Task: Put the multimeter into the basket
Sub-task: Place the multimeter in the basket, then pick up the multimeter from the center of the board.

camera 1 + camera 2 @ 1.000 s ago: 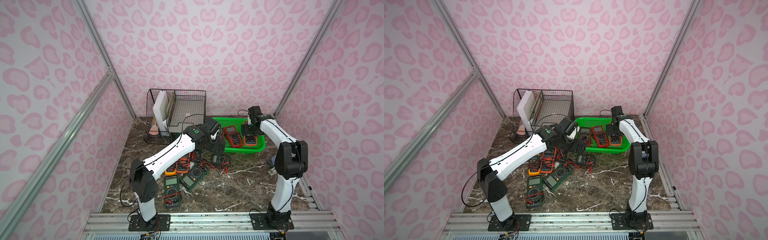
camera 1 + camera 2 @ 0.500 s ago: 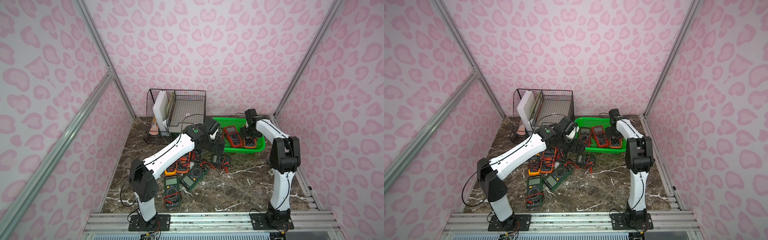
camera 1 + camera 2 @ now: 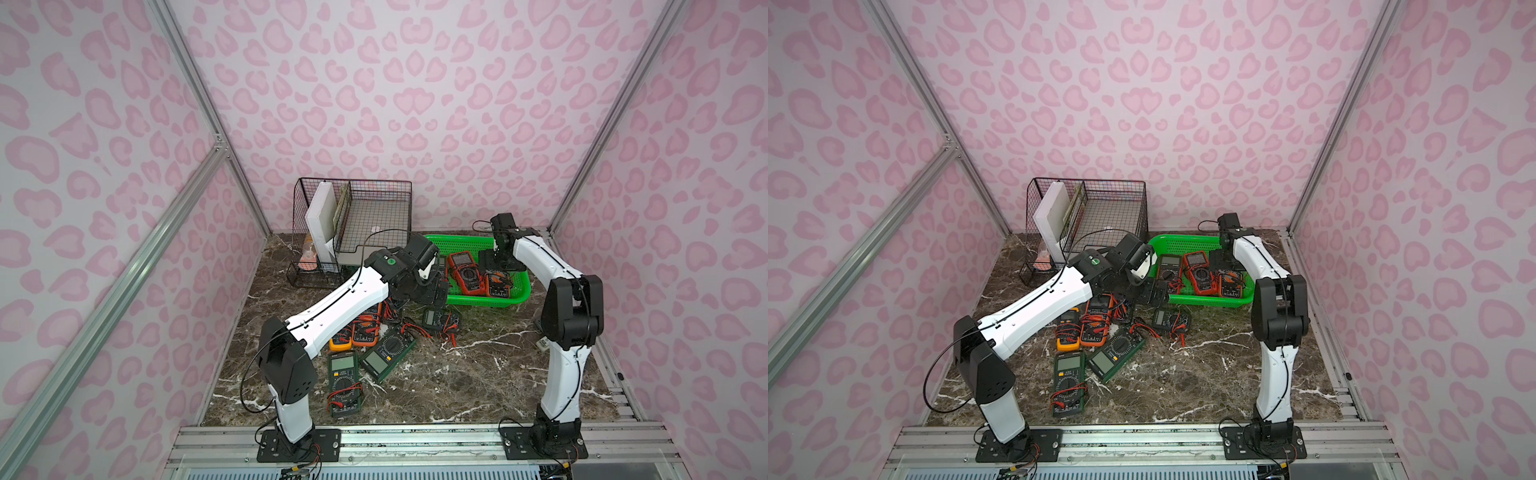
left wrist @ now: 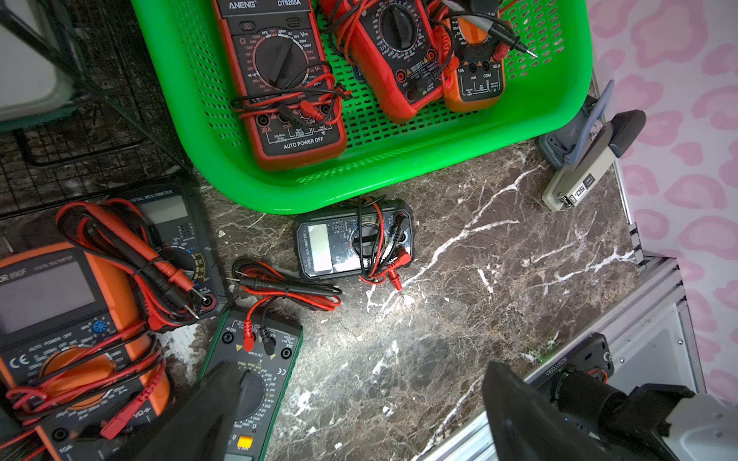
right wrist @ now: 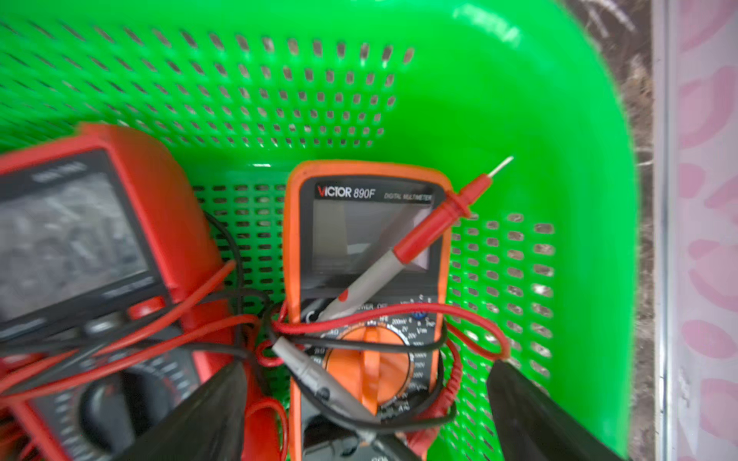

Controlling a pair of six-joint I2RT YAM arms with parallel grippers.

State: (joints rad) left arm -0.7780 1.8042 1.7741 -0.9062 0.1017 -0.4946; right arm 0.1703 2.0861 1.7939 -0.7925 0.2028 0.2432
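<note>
The green basket (image 3: 486, 300) (image 3: 1204, 300) stands at the back right and holds three multimeters. My right gripper (image 3: 496, 264) (image 5: 364, 369) hangs open just over the orange multimeter (image 5: 339, 231) (image 3: 1230, 283) at the basket's right end. Its jaws stand clear on either side of that meter. My left gripper (image 4: 361, 367) (image 3: 428, 291) is open and empty above the table, in front of the basket's near left corner. Beyond it, a small black multimeter (image 4: 353, 239) (image 3: 440, 320) lies against the basket's front wall (image 4: 379, 175).
Several more multimeters with red and black leads lie on the marble table, among them a green one (image 4: 255, 371) and an orange one (image 4: 72, 331). A black wire-mesh organizer (image 3: 353, 232) stands left of the basket. A small grey-white device (image 4: 583, 159) lies by the right wall.
My right gripper's jaws have spread wider above the orange multimeter, which lies in the basket, and the right wrist has shifted slightly. The left arm has not moved.
</note>
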